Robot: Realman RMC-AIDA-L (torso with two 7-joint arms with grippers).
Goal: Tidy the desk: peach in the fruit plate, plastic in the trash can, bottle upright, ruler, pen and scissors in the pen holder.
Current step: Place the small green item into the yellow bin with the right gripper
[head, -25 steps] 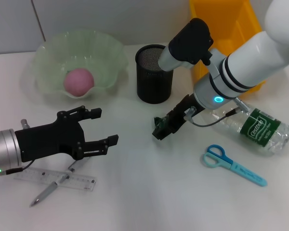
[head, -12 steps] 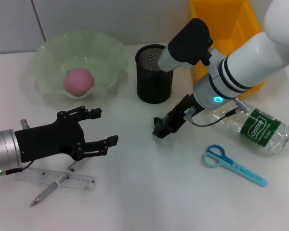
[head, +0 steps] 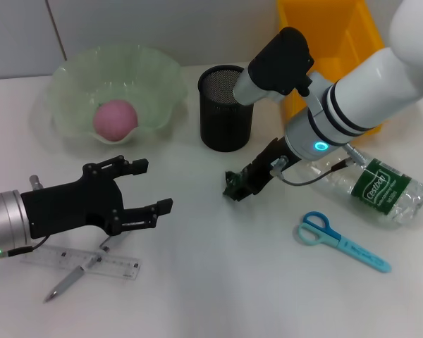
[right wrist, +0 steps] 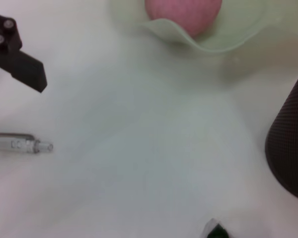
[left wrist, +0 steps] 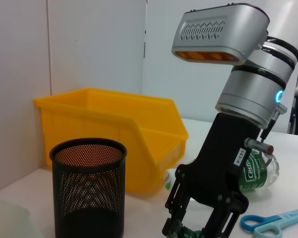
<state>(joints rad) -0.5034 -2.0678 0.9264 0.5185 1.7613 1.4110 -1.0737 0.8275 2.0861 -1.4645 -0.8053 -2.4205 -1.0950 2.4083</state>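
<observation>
My right gripper (head: 235, 188) is low over the desk (head: 218, 282), in front of the black mesh pen holder (head: 225, 116), closing on a small green scrap of plastic (head: 233, 184). My left gripper (head: 154, 185) hovers open at the front left, above the clear ruler (head: 116, 266) and the silver pen (head: 67, 282), which lie crossed. The pink peach (head: 115, 117) sits in the pale green fruit plate (head: 70, 77). The bottle (head: 374, 186) lies on its side at the right. Blue scissors (head: 338, 239) lie in front of it. The yellow trash can (head: 324, 35) stands at the back right.
The left wrist view shows the pen holder (left wrist: 89, 188) beside the trash can (left wrist: 114, 129), with the right gripper (left wrist: 193, 230) in front of the bottle (left wrist: 256, 168). The right arm reaches across in front of the trash can. Bare desk lies in the front middle.
</observation>
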